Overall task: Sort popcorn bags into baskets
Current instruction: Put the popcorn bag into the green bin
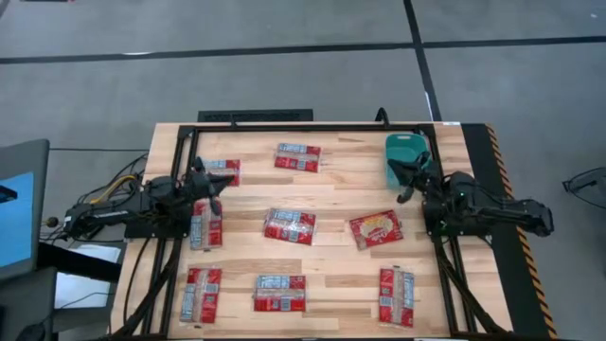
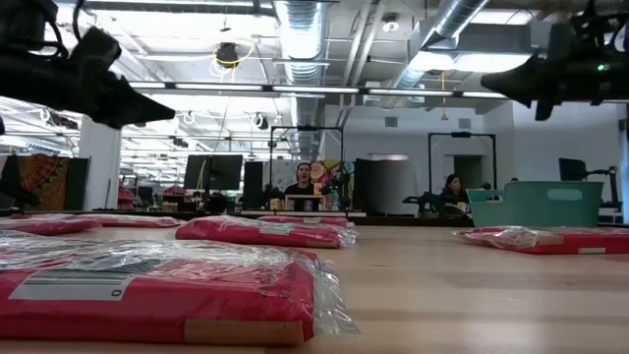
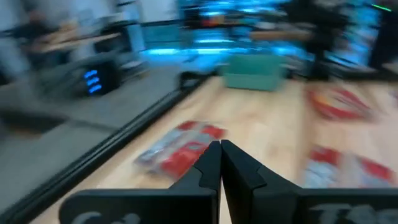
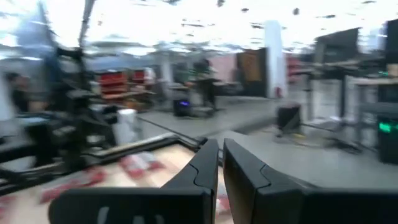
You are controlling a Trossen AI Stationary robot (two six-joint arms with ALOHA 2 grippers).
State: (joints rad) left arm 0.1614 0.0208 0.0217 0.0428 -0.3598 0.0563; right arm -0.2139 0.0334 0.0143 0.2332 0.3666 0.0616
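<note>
Several flat red popcorn bags with white label panels lie flat across the wooden table, among them one at the centre (image 1: 290, 225) and one with a yellowish picture (image 1: 376, 228). The teal basket (image 1: 406, 148) stands at the far right corner and also shows in the low view (image 2: 546, 203). My left gripper (image 1: 221, 186) hovers shut and empty above the table, between the bag at the far left (image 1: 227, 170) and another bag (image 1: 205, 224). My right gripper (image 1: 405, 176) is slightly open and empty, raised just beside the basket's near edge.
A black metal frame (image 1: 312, 127) runs around the table's edges. Three more bags lie along the near edge (image 1: 280, 294). Bare wood (image 1: 341, 189) separates the bags in the middle. A monitor (image 1: 17, 213) stands off the table's left side. People sit in the room beyond.
</note>
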